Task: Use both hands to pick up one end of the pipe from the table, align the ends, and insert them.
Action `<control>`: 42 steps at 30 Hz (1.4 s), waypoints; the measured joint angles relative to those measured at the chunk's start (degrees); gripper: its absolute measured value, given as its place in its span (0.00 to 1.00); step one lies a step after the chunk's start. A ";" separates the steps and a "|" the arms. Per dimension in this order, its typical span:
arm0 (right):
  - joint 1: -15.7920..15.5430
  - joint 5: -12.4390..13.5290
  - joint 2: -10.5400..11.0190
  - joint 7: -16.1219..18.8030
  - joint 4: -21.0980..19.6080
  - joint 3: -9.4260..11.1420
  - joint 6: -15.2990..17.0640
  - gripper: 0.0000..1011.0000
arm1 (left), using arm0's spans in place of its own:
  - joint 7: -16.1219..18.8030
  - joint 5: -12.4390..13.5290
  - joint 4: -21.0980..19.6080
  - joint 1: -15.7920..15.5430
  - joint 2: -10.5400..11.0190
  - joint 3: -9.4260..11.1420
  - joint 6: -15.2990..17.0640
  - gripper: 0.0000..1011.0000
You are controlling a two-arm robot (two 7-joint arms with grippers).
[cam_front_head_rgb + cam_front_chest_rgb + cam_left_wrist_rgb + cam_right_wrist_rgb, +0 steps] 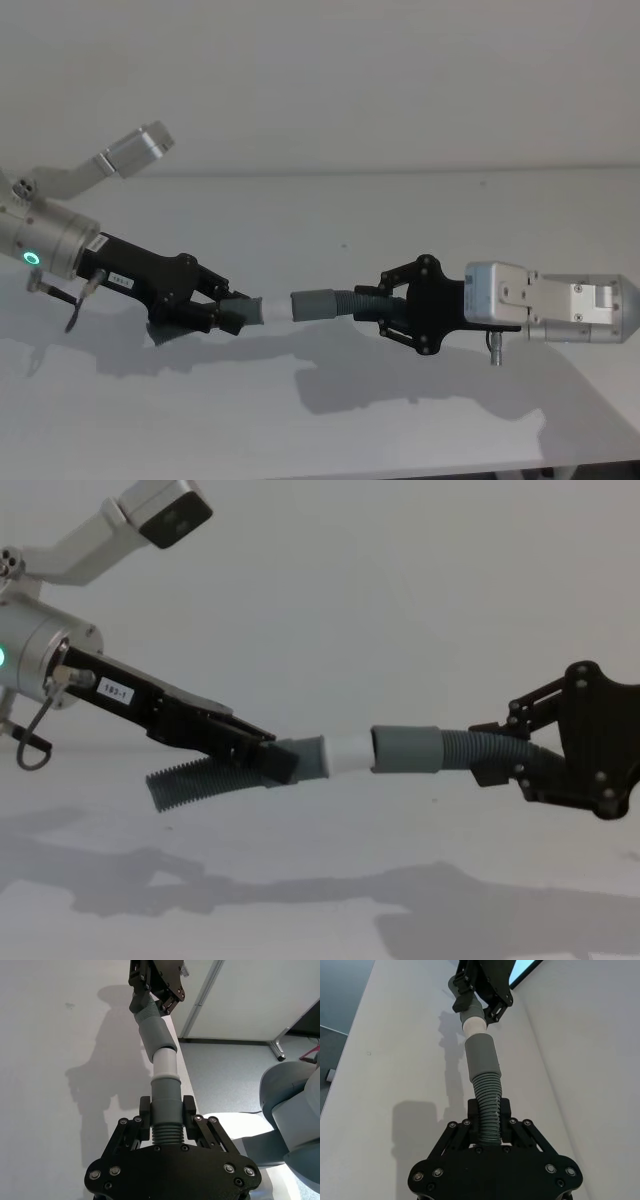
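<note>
Left hand [268, 758] pinches the white-tipped cuff [322, 754]; right hand [520, 750] pinches the hose behind the socket cuff [405, 748]. Tip at socket mouth, axes nearly collinear, above table [320, 920].

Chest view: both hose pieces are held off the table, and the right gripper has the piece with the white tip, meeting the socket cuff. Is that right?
Not quite. The left gripper holds the piece with the white tip; the right gripper holds the one ending in the socket cuff. The chest view shows this, and the left wrist view confirms it. The rest stands: both pieces are up off the table, tip at the socket's mouth.
</note>
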 joint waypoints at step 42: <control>0.00 0.00 0.00 0.00 0.00 0.00 0.00 0.21 | 0.62 -0.90 4.85 -1.26 -2.83 1.34 -1.64 0.35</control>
